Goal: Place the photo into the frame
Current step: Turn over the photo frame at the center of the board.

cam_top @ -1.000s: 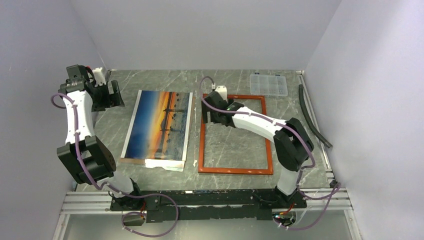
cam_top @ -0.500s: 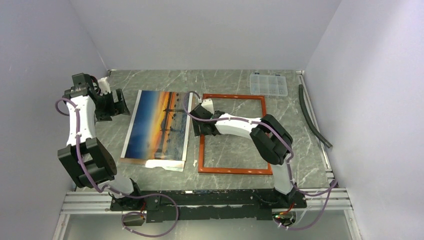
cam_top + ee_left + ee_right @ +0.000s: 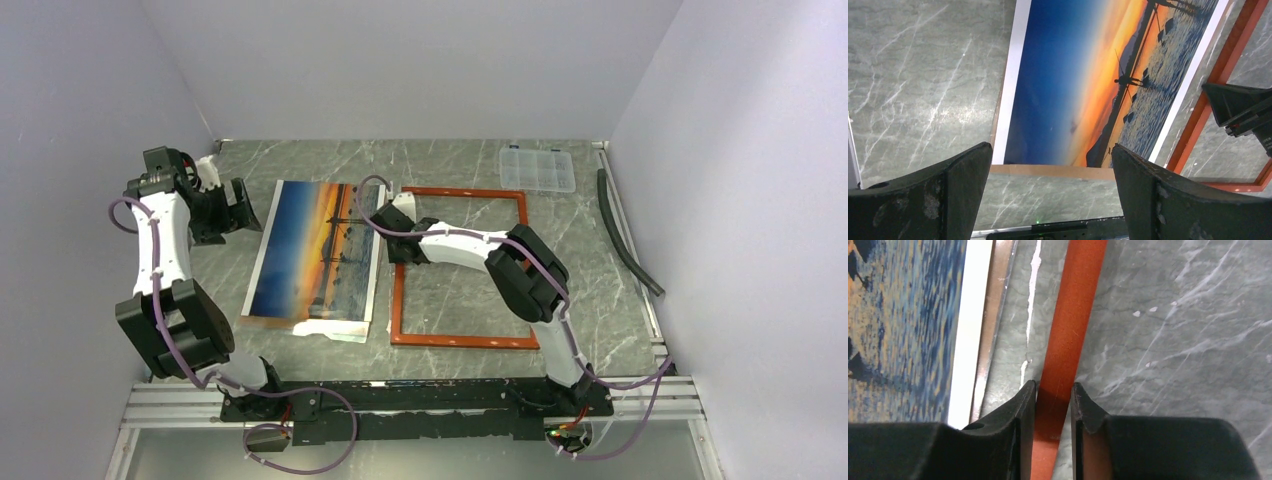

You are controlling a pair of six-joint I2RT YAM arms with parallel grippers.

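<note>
Worktop: grey marbled worktop (image 3: 440,165) between plain white walls, with everything lying flat on it.
Photo: the sunset photo (image 3: 318,250) lies picture side up on a brown backing board (image 3: 1048,171). It sits at 9 o'clock of the frame, its long right edge just beside the frame's left rail with a narrow strip of worktop between.
Frame: the orange frame (image 3: 460,342) lies flat from the centre toward 3 o'clock, bare worktop showing through its opening. A clear compartment box (image 3: 537,169) sits right by the frame's far right corner at 1 o'clock.
Right fingers: your right fingers (image 3: 1023,425) are closed on the frame's left rail, one outside and one inside the opening, toward that rail's 12 o'clock end.
Left fingers: your left fingers (image 3: 963,190) are spread wide and hold nothing, hanging above the worktop on the photo's 9 o'clock side.
Step in hand: you appear to be taking hold of the frame to move or turn it so the photo can go in.
Doing it well: check the pinch is square across the rail before you move. The rail is thin and held off-centre, so the frame will likely swing. Raise it slowly and keep it low.
Watch: the outer finger is near the photo's edge and the board, so draw toward 3 o'clock rather than 9.
</note>
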